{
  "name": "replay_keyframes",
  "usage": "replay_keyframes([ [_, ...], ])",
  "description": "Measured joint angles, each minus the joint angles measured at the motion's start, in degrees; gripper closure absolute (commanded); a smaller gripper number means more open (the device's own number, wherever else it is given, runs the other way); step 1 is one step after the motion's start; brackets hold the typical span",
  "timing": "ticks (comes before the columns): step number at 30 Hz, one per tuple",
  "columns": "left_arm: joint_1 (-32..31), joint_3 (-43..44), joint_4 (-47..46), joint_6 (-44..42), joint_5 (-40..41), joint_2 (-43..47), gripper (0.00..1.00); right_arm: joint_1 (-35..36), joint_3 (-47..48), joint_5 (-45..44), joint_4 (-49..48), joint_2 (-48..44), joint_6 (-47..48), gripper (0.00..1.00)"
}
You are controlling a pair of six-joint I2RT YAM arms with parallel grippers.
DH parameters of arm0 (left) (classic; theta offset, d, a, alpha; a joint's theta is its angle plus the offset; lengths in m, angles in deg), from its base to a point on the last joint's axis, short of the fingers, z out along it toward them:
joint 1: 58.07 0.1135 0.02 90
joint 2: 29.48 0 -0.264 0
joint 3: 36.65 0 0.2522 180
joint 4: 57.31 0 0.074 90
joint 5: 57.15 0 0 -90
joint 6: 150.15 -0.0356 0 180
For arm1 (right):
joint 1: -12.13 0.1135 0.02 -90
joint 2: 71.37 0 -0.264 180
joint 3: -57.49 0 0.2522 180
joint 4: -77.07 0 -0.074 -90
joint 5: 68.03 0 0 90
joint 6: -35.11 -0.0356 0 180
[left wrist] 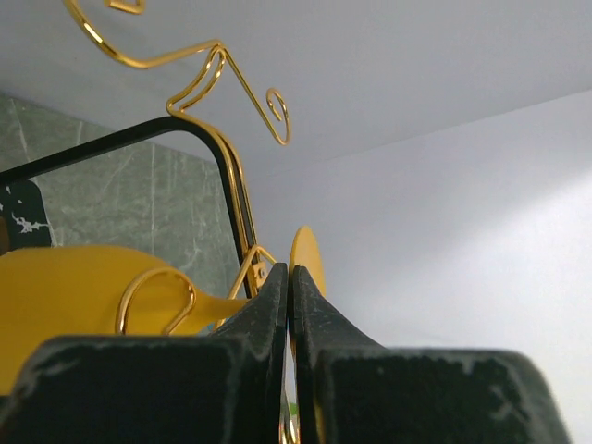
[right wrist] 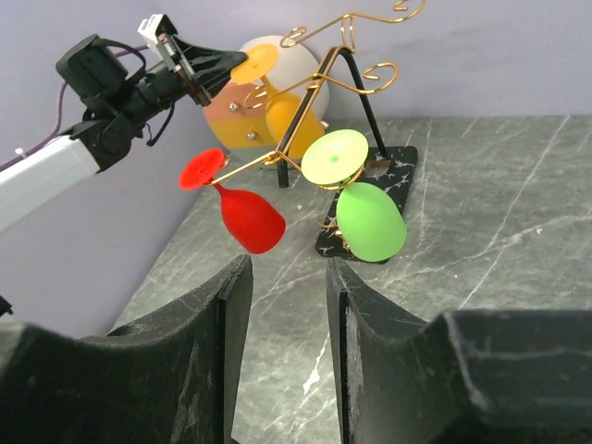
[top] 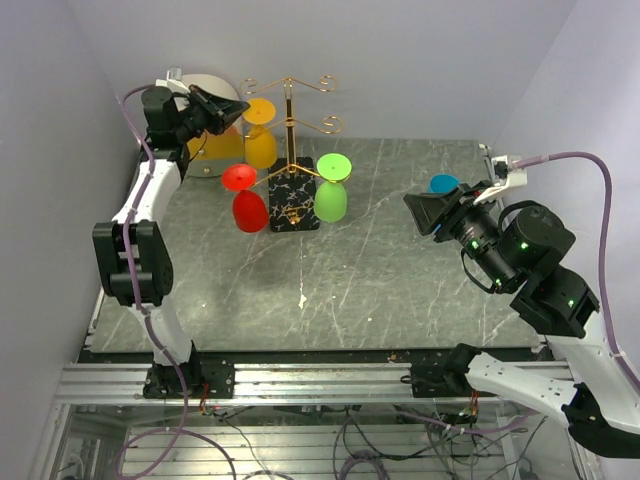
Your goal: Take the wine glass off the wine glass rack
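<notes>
The gold wine glass rack (top: 289, 130) stands on its black marble base (top: 293, 208) at the back left. A yellow wine glass (top: 260, 147), a red one (top: 249, 210) and a green one (top: 331, 200) hang on it upside down. My left gripper (top: 243, 108) is high beside the rack and shut on the edge of the yellow glass's foot (left wrist: 307, 257), whose stem still sits in a wire arm (left wrist: 153, 296). The right wrist view also shows this grip (right wrist: 236, 63). My right gripper (top: 410, 203) is open and empty above the table's right side, pointing at the rack (right wrist: 344, 65).
A round white-and-orange box (top: 213, 150) stands behind the rack in the back left corner. A small blue object (top: 443, 183) lies at the back right behind my right gripper. Walls close in at left, back and right.
</notes>
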Motion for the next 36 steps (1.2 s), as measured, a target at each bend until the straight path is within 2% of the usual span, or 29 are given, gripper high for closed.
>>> replay_keyframes([
  [10,-0.76,8.00,1.90,-0.04,2.80,-8.17,0.93,0.00,-0.57,1.05,-1.38,0.15,-0.35,0.63],
  [19,-0.44,13.79,6.14,-2.25,6.93,-9.64,0.93,0.00,-0.74,1.22,-2.14,0.96,-0.39,0.63],
  [24,0.26,13.22,10.01,-4.59,10.10,-5.68,0.93,0.00,-0.74,1.20,-2.12,1.16,-0.37,0.64],
  [29,1.09,12.59,11.74,-7.41,13.33,1.92,0.93,0.00,-0.74,1.73,-2.19,1.84,-0.37,0.64],
  [36,1.46,10.12,6.38,-4.92,13.11,13.94,0.93,0.00,-0.74,4.46,-2.99,3.76,-0.11,0.64],
])
